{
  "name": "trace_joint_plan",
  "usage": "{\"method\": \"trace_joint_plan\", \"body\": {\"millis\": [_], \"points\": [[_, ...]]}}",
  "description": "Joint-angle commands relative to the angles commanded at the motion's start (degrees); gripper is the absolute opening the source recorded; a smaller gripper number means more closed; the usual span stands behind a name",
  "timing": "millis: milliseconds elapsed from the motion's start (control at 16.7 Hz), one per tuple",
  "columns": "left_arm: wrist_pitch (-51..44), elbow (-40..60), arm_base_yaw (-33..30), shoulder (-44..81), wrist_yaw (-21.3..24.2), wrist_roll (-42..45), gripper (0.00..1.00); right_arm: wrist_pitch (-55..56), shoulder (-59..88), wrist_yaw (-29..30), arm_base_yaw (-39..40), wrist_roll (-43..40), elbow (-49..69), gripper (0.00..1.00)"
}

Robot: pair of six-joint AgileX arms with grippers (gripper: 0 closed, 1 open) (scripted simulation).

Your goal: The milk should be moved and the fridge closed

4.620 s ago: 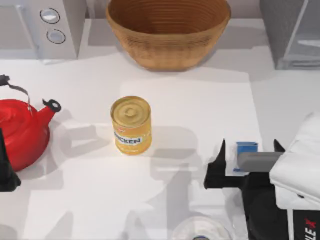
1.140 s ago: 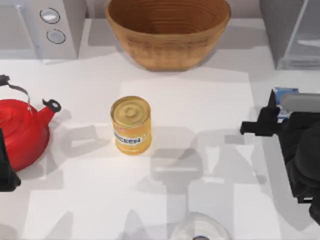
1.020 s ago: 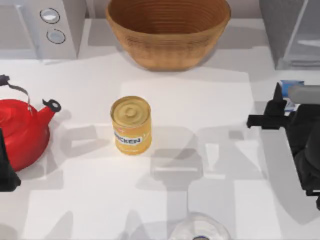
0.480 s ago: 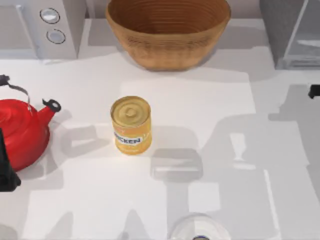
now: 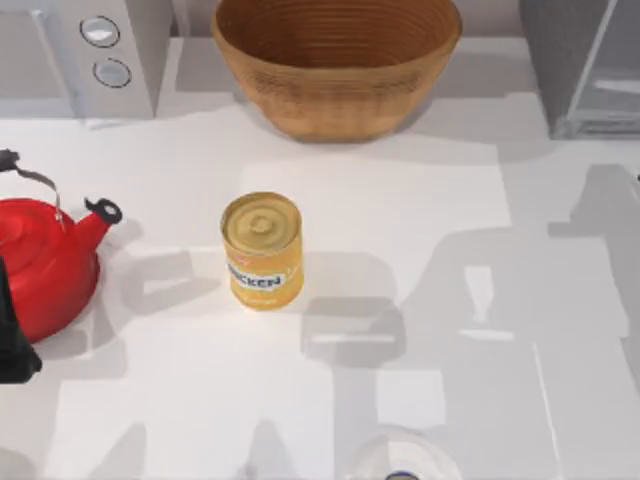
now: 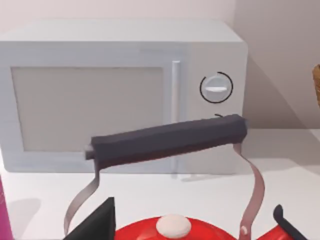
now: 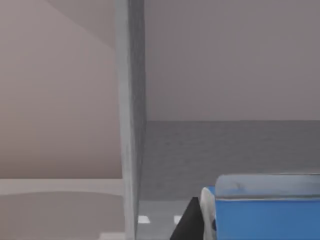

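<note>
The milk (image 7: pixel 270 220) fills the near corner of the right wrist view, blue top up. My right gripper (image 7: pixel 262 231) is shut on it, and one dark finger (image 7: pixel 186 227) shows beside the carton. Just ahead of the carton are the fridge's grey wall edge (image 7: pixel 131 125) and a grey inner surface beyond it. In the top view the fridge (image 5: pixel 560 50) stands at the back right with its pale door panel (image 5: pixel 615 60) beside it. My left arm (image 5: pixel 10 345) is parked at the table's left edge, by the red kettle.
A yellow can (image 5: pixel 262 248) stands mid-table. A red kettle (image 5: pixel 40 262) sits at the left and a woven basket (image 5: pixel 335 60) at the back centre. A grey box with two round knobs (image 5: pixel 100 50) is at the back left. A pale round object (image 5: pixel 400 462) lies at the front edge.
My right arm has carried the milk rightward and back, out past the top view's right edge towards the fridge. The left arm, can and kettle have not moved.
</note>
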Motion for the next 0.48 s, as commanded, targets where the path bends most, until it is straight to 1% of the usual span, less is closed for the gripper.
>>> {"method": "trace_joint_plan", "body": {"millis": [180,480], "points": [[0.00,0.00,0.00,0.00,0.00,0.00,1.00,-1.12,3.28,-0.42,-1.79,-0.40,3.27,0.00],[0.00,0.00,0.00,0.00,0.00,0.00,1.00,-5.04,16.10,-2.66,-5.08,-0.64,17.31,0.00]]}}
